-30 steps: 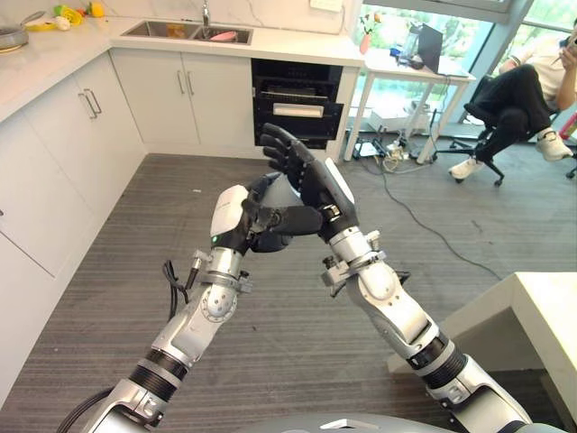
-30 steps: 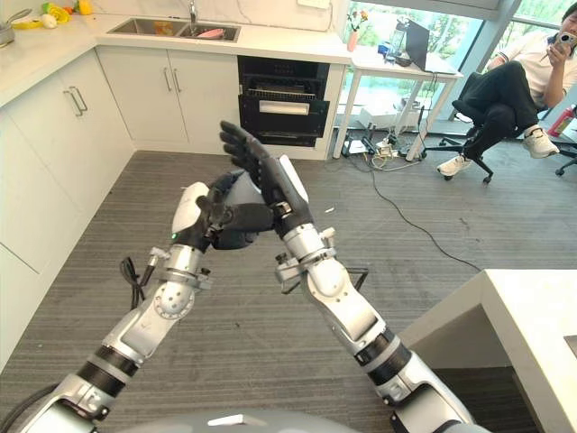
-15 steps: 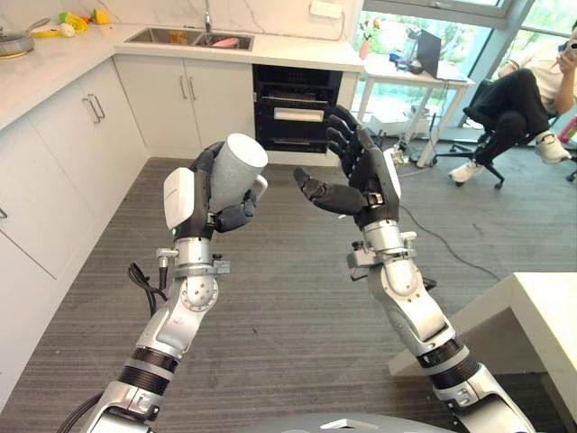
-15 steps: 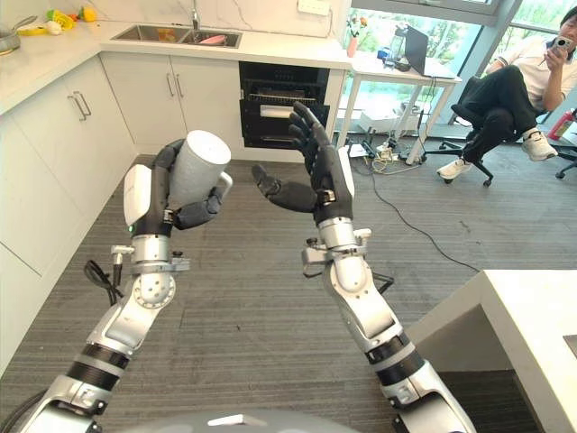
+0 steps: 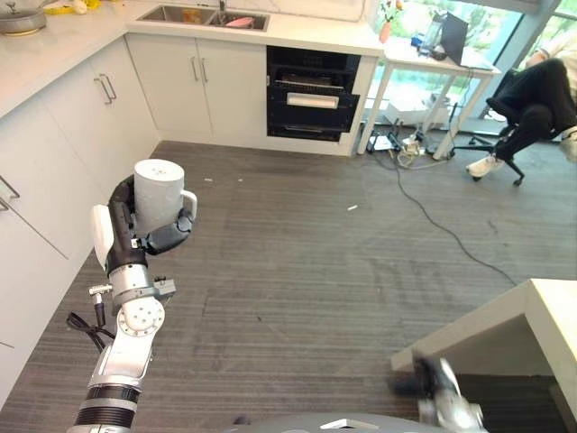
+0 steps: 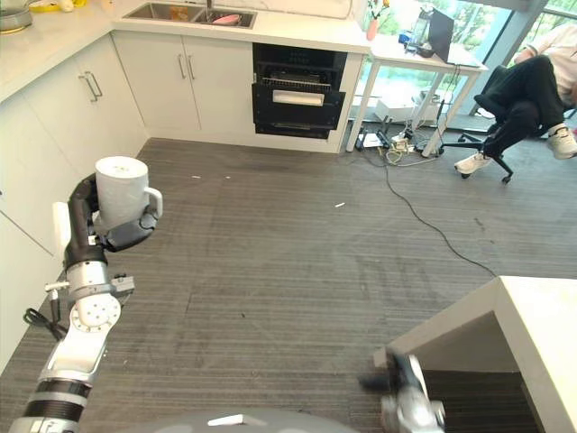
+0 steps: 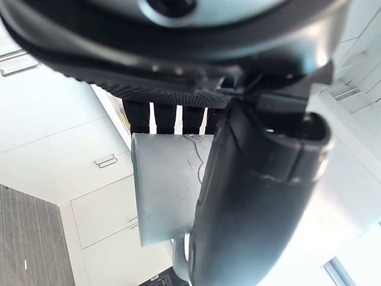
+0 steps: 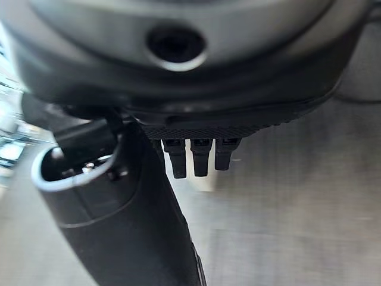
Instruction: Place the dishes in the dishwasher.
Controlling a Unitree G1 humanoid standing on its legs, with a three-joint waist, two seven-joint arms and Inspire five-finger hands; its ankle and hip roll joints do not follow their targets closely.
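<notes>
The left eye view shows the left hand [image 5: 135,225] raised at the robot's left with one grey mug [image 5: 159,193] clasped in it, upside down, fingers and thumb curled round its wall and the handle pointing to the right. The mug hangs over bare striped floor [image 5: 297,262], near the white cabinet fronts [image 5: 54,171] that run along the left edge. Between those cabinets and the corner of a pale table [image 5: 532,316] at lower right, the floor lies broad and open, crossed by one thin cable [image 5: 433,212]. At the far end the dishwasher [image 5: 311,95] stands open under the counter, dark inside, well apart from the mug. One sink [image 5: 203,14] is set in the counter to its left, and a small white table [image 5: 424,63] stands to its right. A seated person [image 5: 541,99] is at the far right on a rolling chair.

The left wrist view shows what the eye views cannot: the fingers [image 7: 166,116] pressed flat behind the mug's wall and the thumb laid across its front. The right wrist view shows the right hand [image 8: 119,202] over the floor, its fingers straight and relaxed, with nothing in it. In the eye views that hand [image 5: 416,383] is a dark blur at the bottom edge, beside the table corner.
</notes>
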